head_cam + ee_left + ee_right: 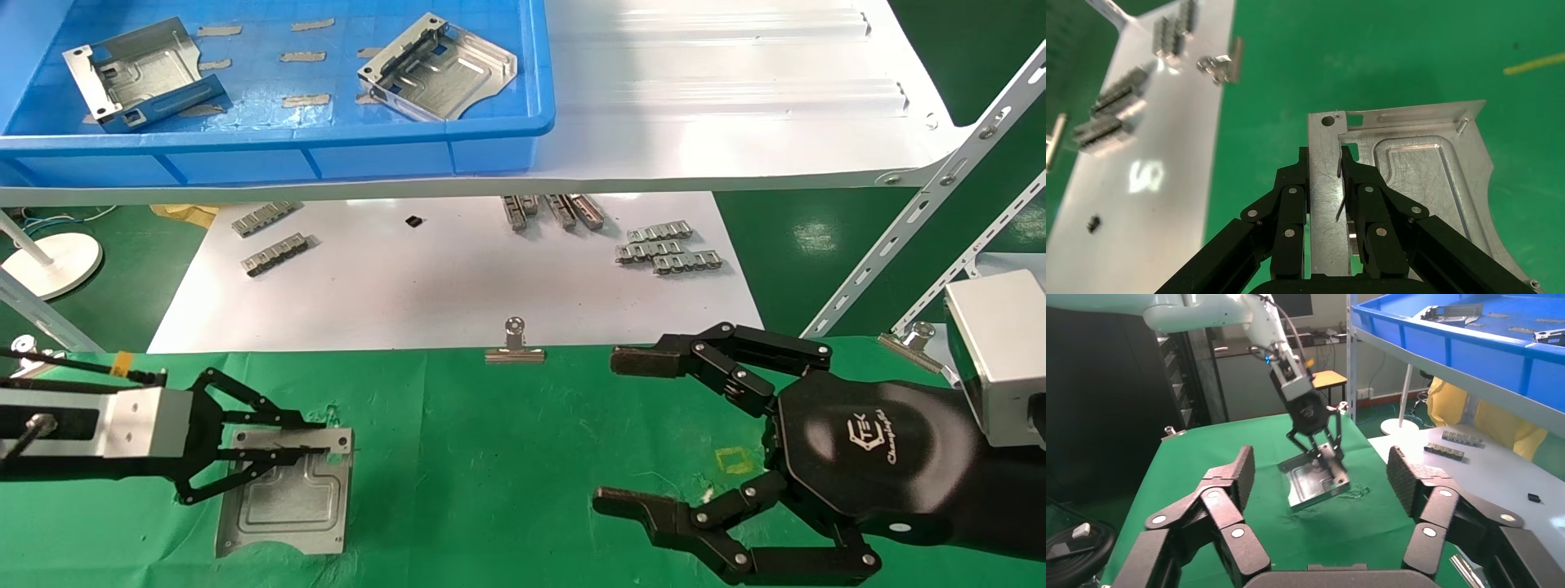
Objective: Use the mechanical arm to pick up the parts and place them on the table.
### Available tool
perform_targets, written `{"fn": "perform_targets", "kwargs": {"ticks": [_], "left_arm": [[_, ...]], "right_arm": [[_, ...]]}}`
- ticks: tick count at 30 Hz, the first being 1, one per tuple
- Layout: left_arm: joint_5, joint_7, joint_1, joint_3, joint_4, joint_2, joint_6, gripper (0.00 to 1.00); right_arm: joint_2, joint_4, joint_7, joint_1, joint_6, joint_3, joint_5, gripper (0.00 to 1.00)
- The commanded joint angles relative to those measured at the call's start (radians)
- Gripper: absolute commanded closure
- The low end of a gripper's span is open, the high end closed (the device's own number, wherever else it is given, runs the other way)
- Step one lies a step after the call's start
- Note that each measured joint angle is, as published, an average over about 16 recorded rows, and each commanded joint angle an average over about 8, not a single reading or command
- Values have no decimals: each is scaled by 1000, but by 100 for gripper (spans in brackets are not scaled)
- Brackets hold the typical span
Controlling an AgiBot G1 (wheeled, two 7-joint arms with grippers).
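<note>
Head view puts the left gripper [282,445] at about eight o'clock, low over the green-cloth table [507,457], its black fingers closed on the raised slotted rail of a silver stamped plate [286,498]. That plate is held tilted above the cloth, its curved-cut edge turned away from the rail; from the right wrist view its rail side looks lifted, so it does not rest fully down. Gripping by the rail makes sense: it is an upstanding feature a narrow pinch can catch on thin sheet metal. In the left wrist view the two fingers [1291,196] stand close together with the rail between them, so the hold reads as firm, not a loose cradle.

At four o'clock the right gripper [629,433], the hexagonal "TEK" palm, hovers above the cloth with fingers spread wide and nothing between them; it appears idle.

Two more plates [437,69] wait in the blue tray [270,147] on the white shelf at eleven to twelve o'clock, probably the next to fetch. A binder clip [515,347] pins the cloth's far edge at centre.
</note>
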State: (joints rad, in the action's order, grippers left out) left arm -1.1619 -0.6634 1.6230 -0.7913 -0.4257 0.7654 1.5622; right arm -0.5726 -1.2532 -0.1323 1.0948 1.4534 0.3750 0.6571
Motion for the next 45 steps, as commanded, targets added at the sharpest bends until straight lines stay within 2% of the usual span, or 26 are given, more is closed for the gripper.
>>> {"fn": "perform_targets", "kwargs": {"ticks": [1,4,5,6,18,29,40,45], "left_arm": [[-11,-38,-6,-16,37,9,0,48],[-21,-60,-5,-25,96,28,-21,11],[-24,-64,-4,-27,115,34,-25,2],[-26,-68,-3,-28,133,40,-27,0],[12,-111,20,-14,248,67,16,0],[103,24,2,-29,167,33,44,0],[106,28,-4,-26,158,31,43,0],[121,66,-30,0,110,22,38,0]], "right_arm": [[0,0,0,0,0,0,0,0],[0,0,0,0,0,0,0,0],[0,0,0,0,0,0,0,0],[0,0,0,0,0,0,0,0],[0,0,0,0,0,0,0,0],[0,0,0,0,0,0,0,0],[0,0,0,0,0,0,0,0],[0,0,0,0,0,0,0,0]]}}
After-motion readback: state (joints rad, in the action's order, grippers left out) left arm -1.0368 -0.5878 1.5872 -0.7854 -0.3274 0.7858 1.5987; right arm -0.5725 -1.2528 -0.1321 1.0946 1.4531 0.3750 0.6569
